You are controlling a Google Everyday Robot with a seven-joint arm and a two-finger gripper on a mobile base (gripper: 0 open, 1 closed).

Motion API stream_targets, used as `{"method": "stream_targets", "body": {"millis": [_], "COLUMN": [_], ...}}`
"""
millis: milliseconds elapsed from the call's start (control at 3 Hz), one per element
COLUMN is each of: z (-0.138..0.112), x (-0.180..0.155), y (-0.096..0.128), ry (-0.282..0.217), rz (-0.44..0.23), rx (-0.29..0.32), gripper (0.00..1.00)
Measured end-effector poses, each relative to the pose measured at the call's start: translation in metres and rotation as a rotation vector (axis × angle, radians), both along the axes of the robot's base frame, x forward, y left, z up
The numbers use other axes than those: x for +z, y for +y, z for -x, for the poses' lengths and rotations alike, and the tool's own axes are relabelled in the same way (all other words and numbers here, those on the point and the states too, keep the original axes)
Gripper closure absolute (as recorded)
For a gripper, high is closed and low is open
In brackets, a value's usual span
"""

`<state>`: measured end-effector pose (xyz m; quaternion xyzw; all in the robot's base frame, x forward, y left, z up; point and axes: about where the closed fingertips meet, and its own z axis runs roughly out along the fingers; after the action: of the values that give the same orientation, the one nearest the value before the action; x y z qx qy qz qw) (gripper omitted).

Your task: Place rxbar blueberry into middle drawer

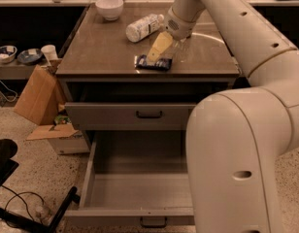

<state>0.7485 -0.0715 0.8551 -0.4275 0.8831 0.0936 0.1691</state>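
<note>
Cream-white arm [237,154] of fat rounded segments, dotted with small dark holes, ends in a pale-yellow gripper [160,51] above the tabletop [101,47].

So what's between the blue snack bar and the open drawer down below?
In the camera view, the closed drawer front sits between the rxbar blueberry and the middle drawer. The gripper is just above the bar.

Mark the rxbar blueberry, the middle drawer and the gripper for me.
rxbar blueberry [141,62]: camera view, left end of the dark wrapper.
middle drawer [140,191]: camera view, bare floor of the pulled-out tray.
gripper [165,56]: camera view, midway between its fingertips, right over the bar.
</note>
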Motion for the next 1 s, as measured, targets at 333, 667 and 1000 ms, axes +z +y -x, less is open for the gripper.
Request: {"method": "stream_targets", "body": {"millis": [333,667,1000], "z": [0.0043,0.0047,0.0018], "x": [-0.0172,-0.0206,-0.025], "y": [0.009,0.0108,0.0095], "ry": [-0.006,-0.004,-0.016], "rz": [-0.017,-0.016,0.026], "rx": [0.086,0.097,0.069], "gripper": [0.0,0.0,0.15]}}
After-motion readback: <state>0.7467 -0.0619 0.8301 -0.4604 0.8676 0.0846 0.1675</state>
